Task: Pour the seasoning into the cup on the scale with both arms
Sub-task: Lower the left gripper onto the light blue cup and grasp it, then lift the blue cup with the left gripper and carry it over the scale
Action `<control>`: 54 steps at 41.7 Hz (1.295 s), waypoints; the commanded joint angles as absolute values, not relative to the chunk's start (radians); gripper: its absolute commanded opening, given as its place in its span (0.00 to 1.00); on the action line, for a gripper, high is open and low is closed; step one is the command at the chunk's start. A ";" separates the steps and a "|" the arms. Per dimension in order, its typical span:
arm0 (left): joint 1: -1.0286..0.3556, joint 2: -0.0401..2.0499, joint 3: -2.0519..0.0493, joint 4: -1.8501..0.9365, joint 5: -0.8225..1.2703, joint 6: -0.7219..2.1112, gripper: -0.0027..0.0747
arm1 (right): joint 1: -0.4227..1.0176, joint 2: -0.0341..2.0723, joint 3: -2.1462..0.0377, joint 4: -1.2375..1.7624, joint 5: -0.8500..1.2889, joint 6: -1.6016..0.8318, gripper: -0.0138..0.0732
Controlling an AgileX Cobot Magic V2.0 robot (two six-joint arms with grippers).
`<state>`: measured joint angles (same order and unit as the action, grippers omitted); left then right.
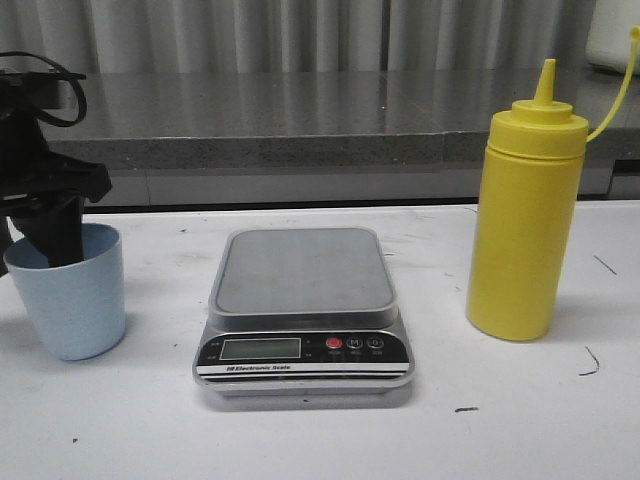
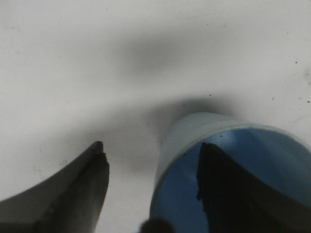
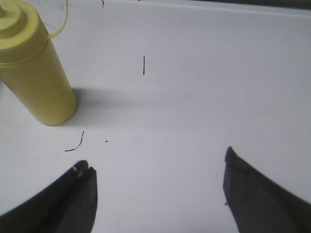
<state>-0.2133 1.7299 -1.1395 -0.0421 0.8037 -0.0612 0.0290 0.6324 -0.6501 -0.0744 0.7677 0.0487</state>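
Left gripper [image 2: 150, 184]: we see its jaws spread, one finger inside the cup [image 1: 70, 295], one outside its wall.
Right gripper [image 3: 158, 187]: we see it spread wide above bare table [image 1: 520, 410].
Cup: left of the scale [image 1: 303, 310], on the table.
Seasoning [image 1: 525, 215]: upright, right of the scale.

The left gripper [image 1: 55, 235] is at the left edge of the table, pointing down. Its jaws are apart. One finger [image 2: 228, 194] is inside the cup [image 1: 70, 295] and the other finger [image 2: 73, 194] is outside, with the cup's wall between them. The right gripper [image 3: 155, 194] hangs over the table with its jaws wide apart, holding nothing.
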 commanded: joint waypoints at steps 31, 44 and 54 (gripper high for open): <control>-0.257 1.576 -1.293 -0.077 0.929 -0.062 0.01 | 0.025 0.638 -0.684 -0.093 0.708 0.040 0.80; -0.431 1.648 -1.540 -0.065 0.985 -0.096 0.01 | 0.025 0.638 -0.684 -0.093 0.708 0.040 0.80; -0.526 1.828 -1.761 -0.059 1.081 -0.113 0.01 | 0.025 0.638 -0.684 -0.093 0.708 0.040 0.80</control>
<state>-0.4972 1.8168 -1.6659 -0.0600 1.0705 -0.0957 0.0290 0.6324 -0.6501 -0.0744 0.7677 0.0487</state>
